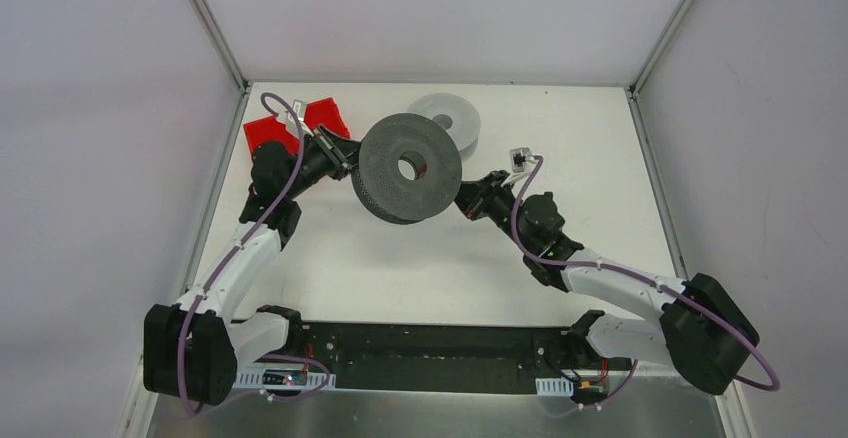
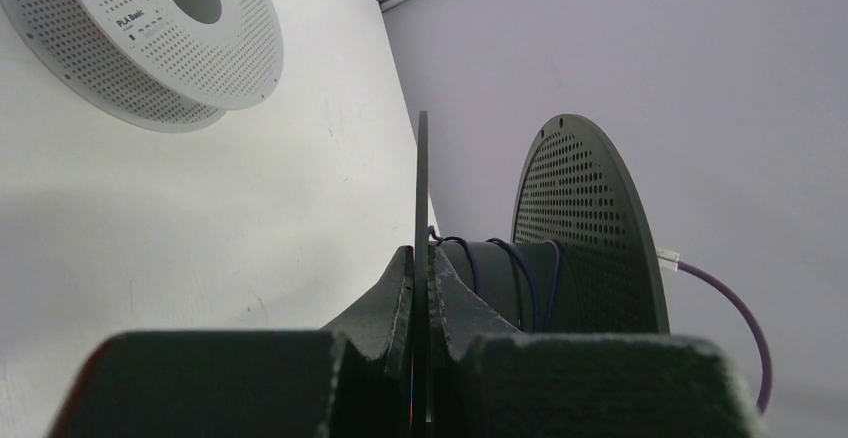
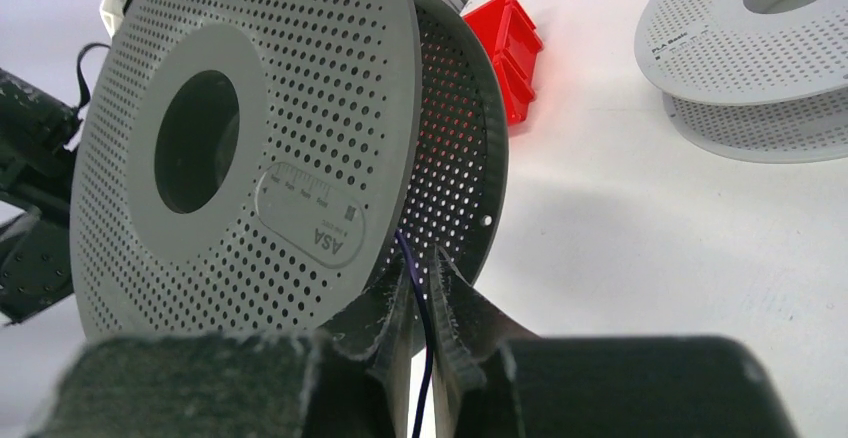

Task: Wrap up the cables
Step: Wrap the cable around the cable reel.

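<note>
**Q:** Fingers, status?

**A:** My left fingers [image 2: 408, 283] are clamped on the rim of one flange of the dark spool [image 1: 407, 168] and appear to hold it up off the bench [image 1: 400, 268]. My right fingers [image 3: 402, 303] are pinched on the cable [image 3: 424, 358], just beside the same spool.

**Q:** Layout, largest first?

**A:**
- The bench.
- The dark spool, tilted, between my two arms.
- A pale spool [image 1: 450, 118], lying flat behind the dark one.
- A red bin [image 1: 270, 133], at the far left.
- The cable. A few loose turns sit on the dark hub, and one strand runs from the hub down between my right fingers.

**Q:** How will the cable handle?

**A:** By my judgement it is very light, limp and thread-thin, and smooth enough to slide through a soft pinch. It will not hold a shape, so any slack is likely to sag off the hub. Take hold on the free strand close to the hub, between the flanges, and apply light tension. The perforated flanges are thin, so grip them at the rim only.
</note>
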Robot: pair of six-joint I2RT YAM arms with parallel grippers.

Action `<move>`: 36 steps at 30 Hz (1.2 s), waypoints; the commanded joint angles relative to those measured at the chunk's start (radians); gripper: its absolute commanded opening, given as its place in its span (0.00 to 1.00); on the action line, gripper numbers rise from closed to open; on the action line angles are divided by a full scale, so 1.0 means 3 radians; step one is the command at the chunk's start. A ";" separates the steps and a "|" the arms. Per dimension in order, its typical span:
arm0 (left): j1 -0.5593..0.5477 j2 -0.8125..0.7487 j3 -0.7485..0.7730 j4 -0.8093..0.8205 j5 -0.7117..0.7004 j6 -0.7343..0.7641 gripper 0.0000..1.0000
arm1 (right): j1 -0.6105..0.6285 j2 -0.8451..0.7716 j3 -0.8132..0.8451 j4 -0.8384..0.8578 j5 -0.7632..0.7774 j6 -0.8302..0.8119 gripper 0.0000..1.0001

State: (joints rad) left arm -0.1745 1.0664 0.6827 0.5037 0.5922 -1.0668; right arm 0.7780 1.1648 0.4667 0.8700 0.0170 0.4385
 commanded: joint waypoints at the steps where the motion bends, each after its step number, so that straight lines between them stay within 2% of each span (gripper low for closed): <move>1: 0.0037 0.0016 0.0004 0.0537 -0.0103 -0.0269 0.00 | 0.0058 -0.0114 0.0241 -0.0213 0.0160 0.0190 0.12; 9: 0.0040 0.0098 0.0054 0.0675 -0.0003 -0.0250 0.00 | 0.0069 -0.0141 0.0264 -0.0506 0.0262 0.0109 0.14; 16: 0.0043 0.0292 0.0160 0.1111 0.0496 -0.0266 0.00 | 0.0070 -0.0395 0.0228 -0.0741 0.0352 -0.0104 0.19; 23: 0.0044 0.0307 0.0308 0.1016 0.0889 -0.0032 0.00 | 0.0070 -0.0825 0.0105 -0.1053 0.0408 -0.0271 0.25; 29: 0.0049 0.0299 0.0724 0.0086 0.1466 0.0752 0.00 | 0.0062 -0.1378 0.0077 -0.1630 0.0707 -0.0974 0.28; 32: 0.0047 0.0276 0.0985 -0.0671 0.1650 0.1281 0.00 | 0.0063 -0.1615 0.0160 -0.1927 0.0877 -0.1245 0.29; 36: 0.0045 0.0267 0.1276 -0.1593 0.1858 0.2021 0.00 | 0.0065 -0.1799 0.0357 -0.2183 0.0854 -0.1569 0.30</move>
State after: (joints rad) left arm -0.1684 1.1759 0.9577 0.3065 1.0267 -0.7193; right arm 0.7963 0.6693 0.4892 0.3157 0.2379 0.1219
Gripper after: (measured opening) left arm 0.008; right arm 0.296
